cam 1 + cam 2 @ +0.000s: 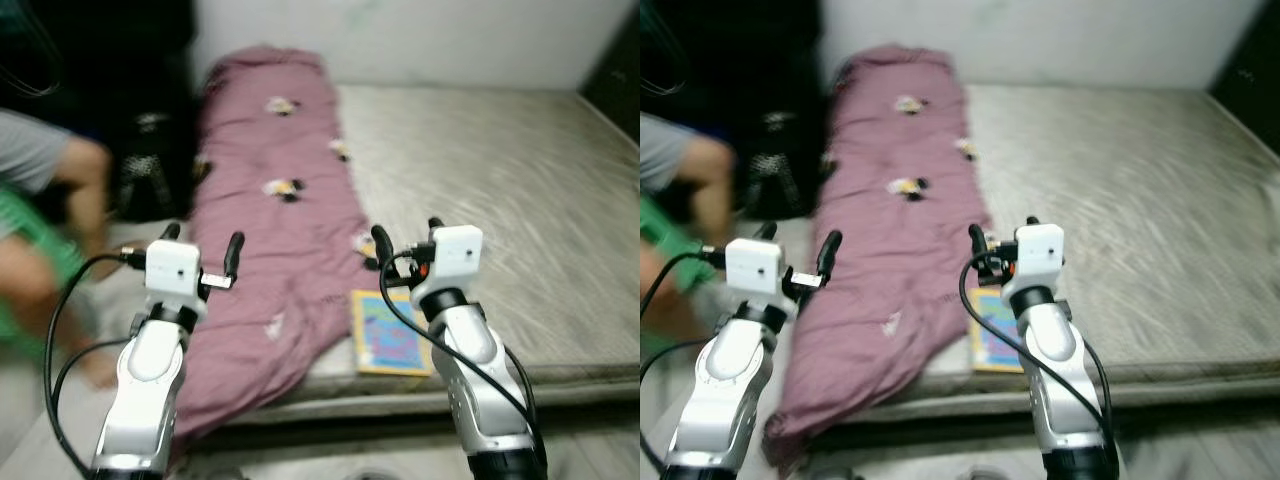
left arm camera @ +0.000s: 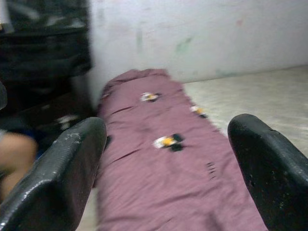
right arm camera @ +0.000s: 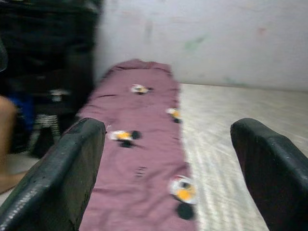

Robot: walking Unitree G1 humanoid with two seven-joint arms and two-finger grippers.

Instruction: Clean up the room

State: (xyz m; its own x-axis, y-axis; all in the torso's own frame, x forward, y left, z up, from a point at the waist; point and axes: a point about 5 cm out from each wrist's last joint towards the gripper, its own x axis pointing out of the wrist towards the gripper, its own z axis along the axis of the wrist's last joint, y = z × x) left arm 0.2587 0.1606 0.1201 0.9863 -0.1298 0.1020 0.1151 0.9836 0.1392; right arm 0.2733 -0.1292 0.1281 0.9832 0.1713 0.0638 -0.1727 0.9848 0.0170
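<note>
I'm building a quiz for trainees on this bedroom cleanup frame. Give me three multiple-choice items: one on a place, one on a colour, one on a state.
1. Where does the book lie?
A. On the mattress's near edge, beside the blanket
B. On the floor
C. Against the far wall

2. What colour is the blanket?
A. Green
B. Purple-pink
C. White

3. How do the fingers of the left gripper and the right gripper stand?
A. Both shut
B. Both open, holding nothing
C. The right gripper is shut on the book

Answers:
1. A: the book rests on the mattress at its front edge, next to the blanket's hem.
2. B: the long cloth along the mattress's left side is purple-pink with small printed patches.
3. B: each wrist view shows two fingers set wide apart with nothing between them.
</note>
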